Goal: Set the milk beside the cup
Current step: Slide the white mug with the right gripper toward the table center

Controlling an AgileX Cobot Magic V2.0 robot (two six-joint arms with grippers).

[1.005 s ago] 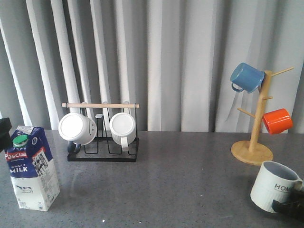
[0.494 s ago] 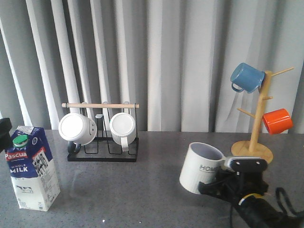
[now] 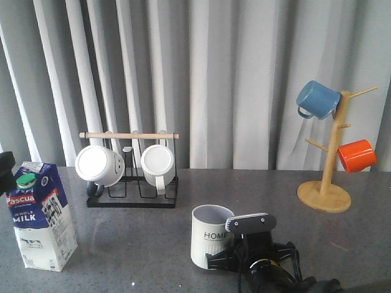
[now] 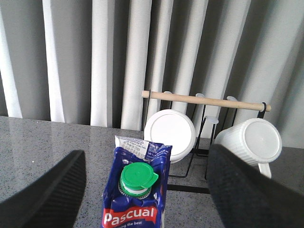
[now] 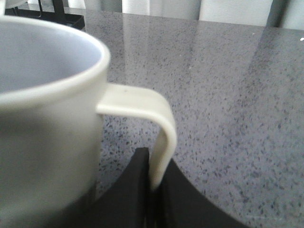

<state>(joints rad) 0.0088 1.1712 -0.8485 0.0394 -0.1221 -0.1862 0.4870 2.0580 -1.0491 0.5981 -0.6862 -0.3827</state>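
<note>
Cup [image 3: 209, 237]: carried in from the table's right edge to front centre, now upright.
Right gripper [image 5: 151, 190]: clamped on its handle.
Milk [image 3: 39, 215]: unmoved, far left, well apart.
Left gripper [image 4: 142, 190]: jaws wide, facing the carton, empty.
Next: probably milk transfer.

Evenly, softly lit; faint sheen on speckled grey tabletop [image 5: 228, 71]. Blurred: near pale ribbed mug [image 5: 52, 133], dark left-wrist fingers [image 4: 42, 194].

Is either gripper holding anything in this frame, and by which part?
The right gripper holds the cup by its handle. The left gripper is open, facing the milk, holding nothing.
</note>
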